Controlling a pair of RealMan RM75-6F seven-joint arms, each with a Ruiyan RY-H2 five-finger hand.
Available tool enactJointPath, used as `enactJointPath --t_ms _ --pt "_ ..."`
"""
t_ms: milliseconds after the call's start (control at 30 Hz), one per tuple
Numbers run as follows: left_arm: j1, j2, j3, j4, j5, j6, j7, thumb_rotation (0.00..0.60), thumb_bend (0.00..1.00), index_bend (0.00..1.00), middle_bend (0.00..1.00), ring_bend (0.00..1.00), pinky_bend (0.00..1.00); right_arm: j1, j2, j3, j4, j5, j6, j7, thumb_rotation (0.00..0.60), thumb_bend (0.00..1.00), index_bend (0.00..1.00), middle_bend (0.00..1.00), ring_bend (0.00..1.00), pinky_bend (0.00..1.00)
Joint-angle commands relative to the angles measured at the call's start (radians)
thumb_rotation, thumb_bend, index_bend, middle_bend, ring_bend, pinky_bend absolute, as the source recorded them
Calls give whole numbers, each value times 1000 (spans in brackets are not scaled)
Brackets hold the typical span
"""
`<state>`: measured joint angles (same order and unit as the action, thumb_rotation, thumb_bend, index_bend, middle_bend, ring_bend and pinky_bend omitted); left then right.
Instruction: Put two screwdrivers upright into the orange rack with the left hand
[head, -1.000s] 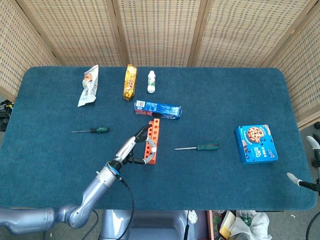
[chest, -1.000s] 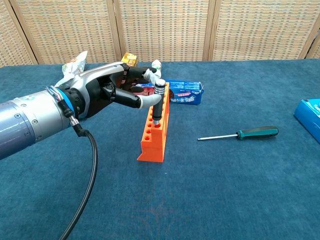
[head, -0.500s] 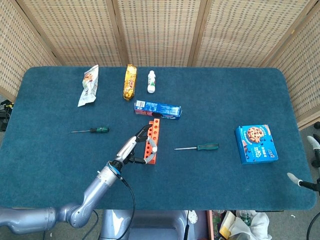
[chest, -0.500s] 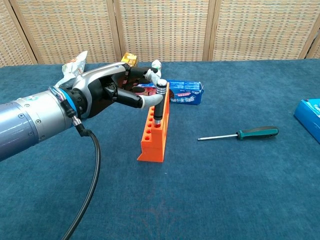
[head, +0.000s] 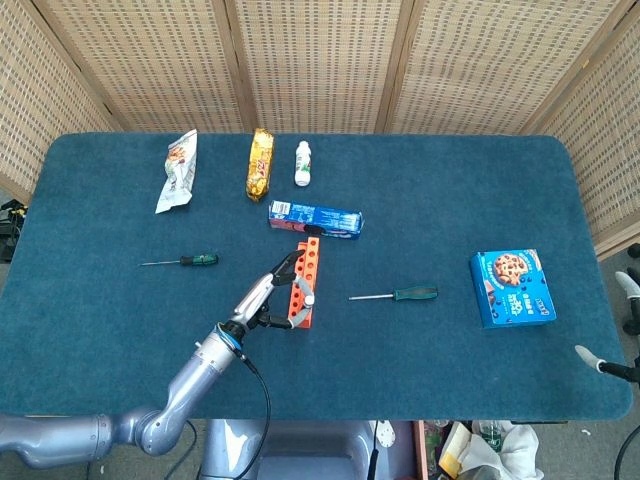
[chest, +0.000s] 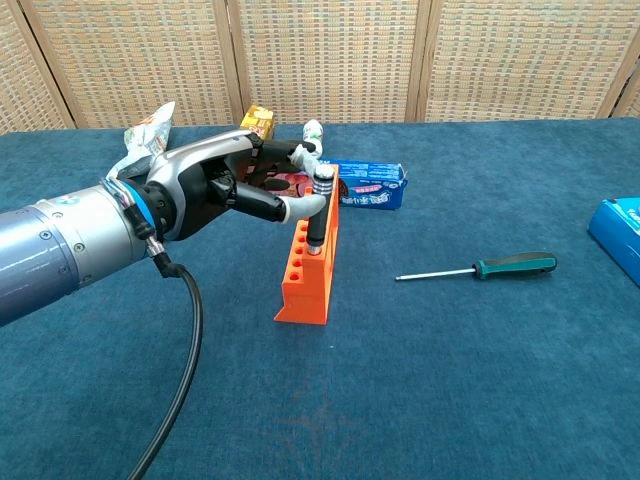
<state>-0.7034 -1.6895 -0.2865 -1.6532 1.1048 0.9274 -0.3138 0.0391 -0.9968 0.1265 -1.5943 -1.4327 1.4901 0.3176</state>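
The orange rack (head: 311, 260) (chest: 303, 288) lies mid-table, its row of holes facing up. A dark-handled screwdriver (chest: 319, 210) (head: 307, 296) stands upright in one hole, and my left hand (chest: 215, 185) (head: 264, 295) pinches its handle between thumb and a finger from the left. A green-handled screwdriver (head: 398, 294) (chest: 484, 268) lies flat to the right of the rack. Another green-handled one (head: 187, 261) lies flat to the left, seen only in the head view. Of my right hand (head: 610, 325) only two spread fingertips show, off the table's right edge, holding nothing.
A long blue packet (head: 316, 217) (chest: 372, 186) lies just behind the rack. A blue cookie box (head: 512, 288) (chest: 620, 235) sits at the right. Two snack bags (head: 178, 170) (head: 260, 163) and a white bottle (head: 302, 162) lie at the back. A black cable (chest: 188, 340) hangs from my left forearm.
The screwdriver has sunk slightly lower into the rack, still pinched by my left hand, which shifted very little. Nothing else has moved.
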Motion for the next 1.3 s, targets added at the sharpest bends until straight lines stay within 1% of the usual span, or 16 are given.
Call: enactJointPath --t_ms 33,100,167,367,467,533,633,700,767,800,833,933,1000,1067,1200,1300 --pt "1 -2 -1 2 -1 1 2 600 443 565 0 0 0 0 1 0 -1 -1 0 1 600 0 0 0 0 0" --pt "0 -3 0 4 -3 0 6 600 443 553 0 0 0 0 1 0 -1 0 0 1 600 0 0 0 0 0" --pt "-1 -3 -1 3 -6 -1 10 600 441 519 0 0 0 0 1 1 -1 1 0 1 600 0 0 0 0 0" --pt "-1 -2 1 1 -9 -5 18 600 419 319 0 0 0 0 2 1 -1 1 1 3 600 0 0 0 0 0" --pt "-1 3 4 -1 -7 -11 19 600 337 196 0 0 0 -1 3 0 -1 -1 1 5 600 0 0 0 0 0" --pt "0 6 5 -3 -3 -14 17 600 247 101 0 0 0 -1 3 0 -2 -1 1 4 600 0 0 0 0 0" --pt "1 12 7 -8 7 -17 11 600 166 46 0 0 0 -1 2 1 -2 0 2 4 600 0 0 0 0 0" --pt "4 19 8 -15 19 -17 2 600 149 13 0 0 0 -1 2 1 -2 0 2 5 600 0 0 0 0 0" --pt "11 31 1 -33 41 -6 -16 600 131 0 0 0 0 -1 2 1 -2 0 4 5 600 0 0 0 0 0" --pt "20 62 0 -63 84 20 -10 600 113 0 0 0 0 -1 2 2 -1 0 4 5 600 0 0 0 0 0" --pt "26 83 5 -81 98 25 -1 600 88 0 0 0 0 -1 1 1 -1 -1 3 5 600 0 0 0 0 0" --pt "35 136 11 -129 110 31 25 600 13 0 0 0 0 0 2 1 -2 -2 3 4 600 0 0 0 0 0" --pt "42 169 7 -163 113 41 35 600 0 0 0 0 0 -1 1 0 -2 -4 4 3 600 0 0 0 0 0" --pt "49 192 -4 -189 124 72 56 600 0 0 0 0 0 -1 1 -1 -4 -7 5 2 600 0 0 0 0 0" --pt "34 218 -18 -224 113 98 167 600 0 0 0 0 0 -1 0 -3 -7 -10 6 -6 600 0 0 0 0 0" --pt "-4 237 -39 -256 42 88 297 600 0 0 0 0 0 0 -2 -4 -8 -10 6 -17 600 0 0 0 0 0"
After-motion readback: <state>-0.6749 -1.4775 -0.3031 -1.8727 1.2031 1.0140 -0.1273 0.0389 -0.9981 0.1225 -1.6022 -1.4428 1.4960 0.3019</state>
